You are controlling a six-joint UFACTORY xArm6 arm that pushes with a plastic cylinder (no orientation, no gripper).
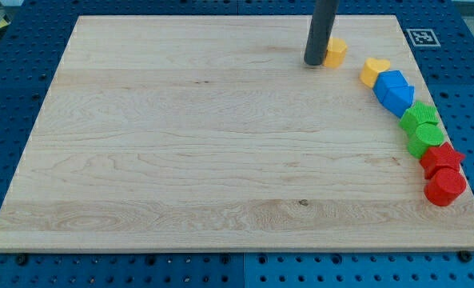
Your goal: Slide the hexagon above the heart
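A small yellow hexagon (pixel 336 52) lies near the board's top edge, right of centre. My tip (pixel 314 62) touches its left side; the dark rod rises out of the view's top. A yellow heart (pixel 374 70) lies to the right of the hexagon and a little lower, with a gap between them. The heart touches the upper left of the blue blocks (pixel 394 92).
Down the board's right side runs a curved row: two blue blocks, two green blocks (pixel 421 128), a red star (pixel 442 157) and a red block (pixel 445 187). The wooden board (pixel 205 152) lies on a blue pegboard table. A marker tag (pixel 421 37) sits at top right.
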